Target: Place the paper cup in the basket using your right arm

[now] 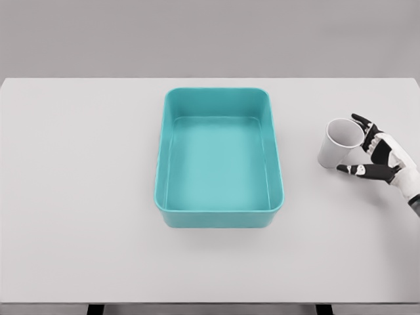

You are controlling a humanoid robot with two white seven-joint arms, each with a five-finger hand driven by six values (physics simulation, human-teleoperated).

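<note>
Here the right hand (379,152) sits half open, its fingers (363,121) and thumb cupped around the paper cup (338,142) without clearly clamping it. The cup stands on the table (79,197) just left of the palm; the basket (220,157) lies farther left, well apart.

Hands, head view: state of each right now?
Left hand: not in view.
Right hand: fingers spread around the paper cup, which stands on the table; a closed grasp cannot be told.
</note>
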